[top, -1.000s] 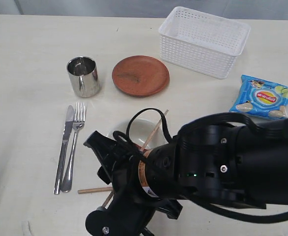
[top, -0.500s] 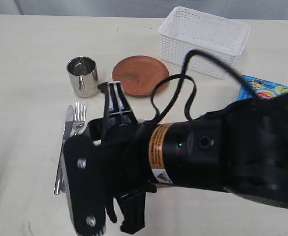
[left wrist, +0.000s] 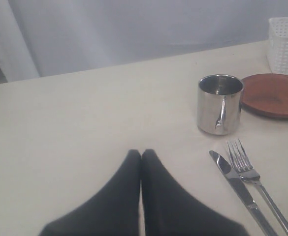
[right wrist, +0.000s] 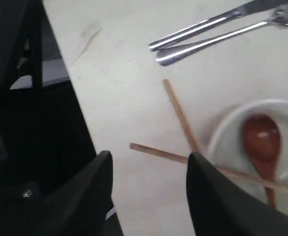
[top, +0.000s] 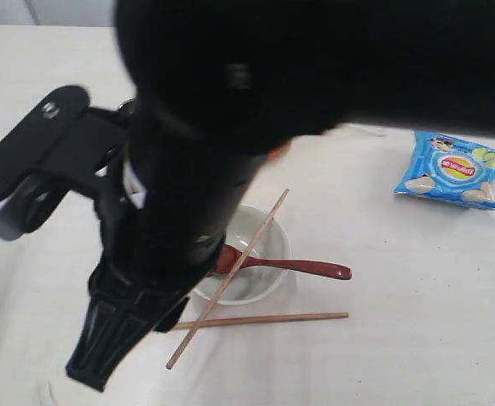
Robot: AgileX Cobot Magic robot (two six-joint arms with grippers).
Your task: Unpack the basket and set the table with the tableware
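The right gripper [right wrist: 148, 162] hangs above the worktop [right wrist: 134, 88] with its jaws apart and nothing between them; the gap between the two dark fingers [right wrist: 210, 196] shows bare surface and the crossing ends of the two brown chopsticks [right wrist: 180, 115]. Just beyond lies the white bowl [right wrist: 232, 132] with the dark red spoon [right wrist: 262, 140] resting in it, bowl-end inside. In the exterior view one chopstick leans across the bowl's rim while the other lies flat on the worktop just beside it, and the spoon's handle sticks out over the rim. The knife [right wrist: 203, 27] and fork [right wrist: 217, 42] lie side by side, well apart from the bowl. The left gripper [left wrist: 141, 155] has its jaws pressed together, empty, well above bare worktop. Near it stand the steel cup [left wrist: 220, 103] and the reddish-brown plate [left wrist: 272, 93], with a corner of the white basket [left wrist: 285, 44] behind the plate. A blue chip bag [top: 453, 169] lies off to the side.
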